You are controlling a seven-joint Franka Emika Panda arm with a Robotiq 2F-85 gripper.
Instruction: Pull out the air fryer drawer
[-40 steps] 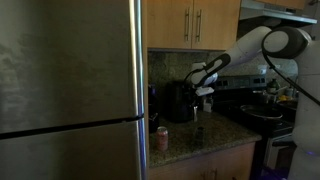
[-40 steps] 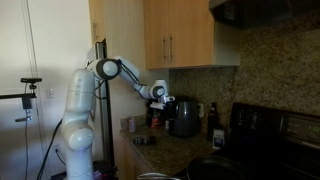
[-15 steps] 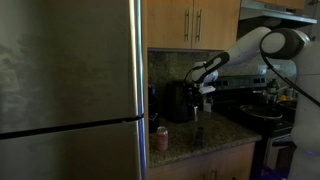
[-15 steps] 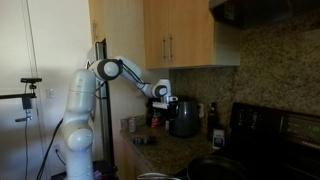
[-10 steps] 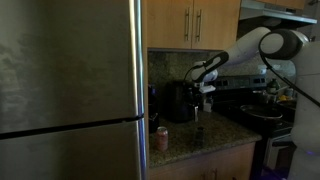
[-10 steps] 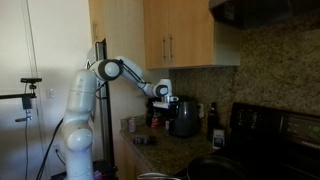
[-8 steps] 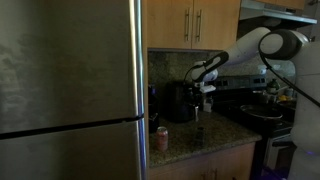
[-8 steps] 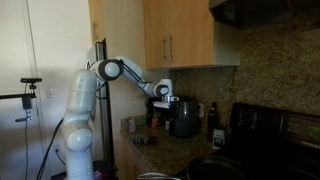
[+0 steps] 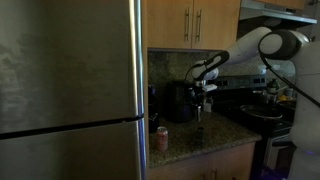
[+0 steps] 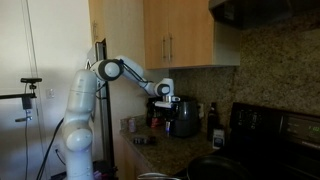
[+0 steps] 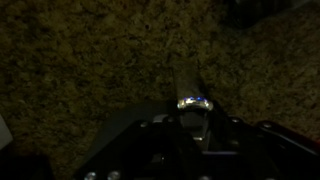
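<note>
The tall steel fridge (image 9: 70, 90) fills the foreground in an exterior view. Beyond it, the black, squat, boxy air fryer (image 9: 180, 102) sits on the speckled granite countertop (image 9: 215, 135). The black gripper (image 9: 203, 91) is at the fryer's upper front with its jaws partly open, gripping something. It is too dark to tell what they pinch. The label on the small orange-red can (image 9: 162, 138) is too small to read.

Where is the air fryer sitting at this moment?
In an exterior view, the air fryer stands on the granite counter below the wooden cabinets, between the steel fridge and the tool.
</note>
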